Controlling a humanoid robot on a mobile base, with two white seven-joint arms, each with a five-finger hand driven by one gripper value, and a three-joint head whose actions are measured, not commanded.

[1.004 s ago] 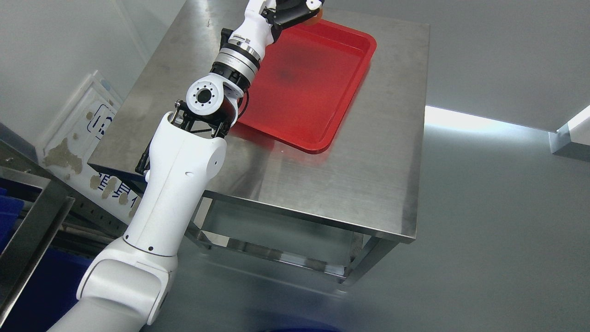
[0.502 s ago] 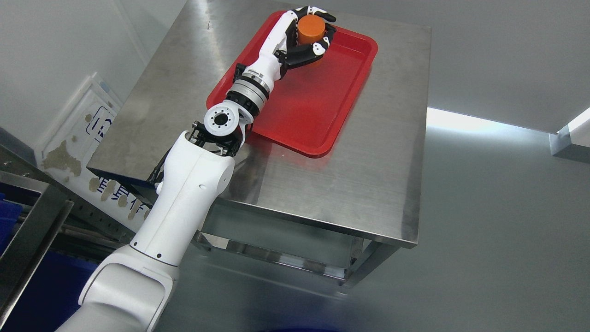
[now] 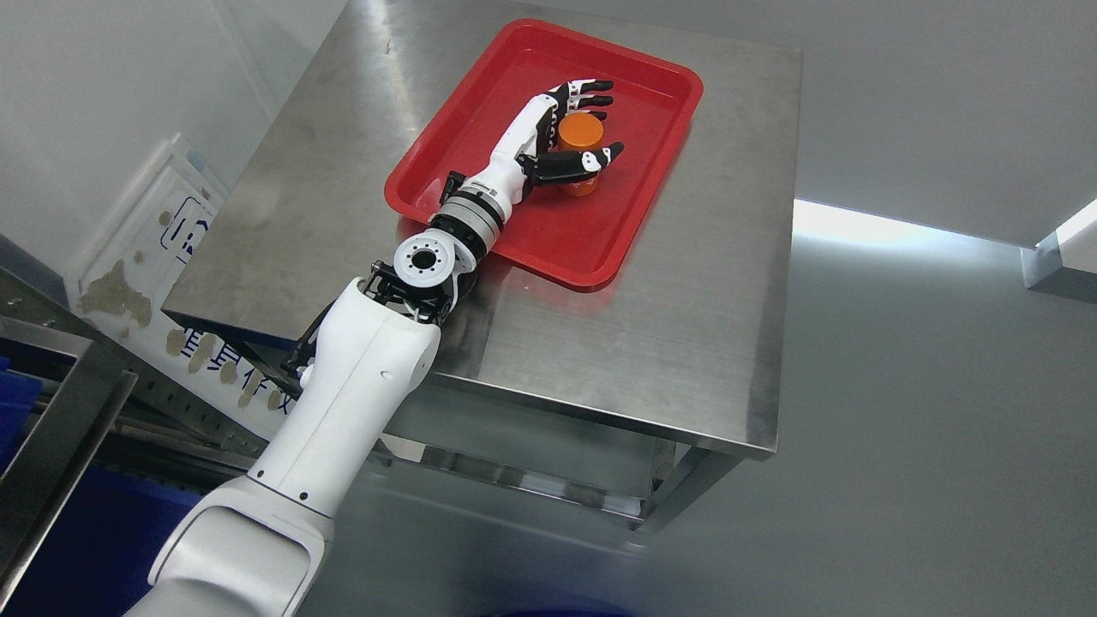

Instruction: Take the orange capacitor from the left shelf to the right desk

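Orange and round, the capacitor [image 3: 579, 131] stands upright inside the red tray [image 3: 548, 231], just right of its middle. The tray lies flat on the steel desk [image 3: 651, 326]. The left hand [image 3: 576, 128] reaches in from the near left, and its fingers [image 3: 591, 86] and thumb are spread out around the capacitor. I cannot tell for sure if they touch it, but they look loose, not squeezing.

To do this step well, I think the hand should make sure the capacitor sits flat on the tray floor first. Then the fingers should open wide, so none of them drags on its side. After that the hand should lift straight up before pulling away to the near left. A sideways pull could knock the capacitor over or make it roll.
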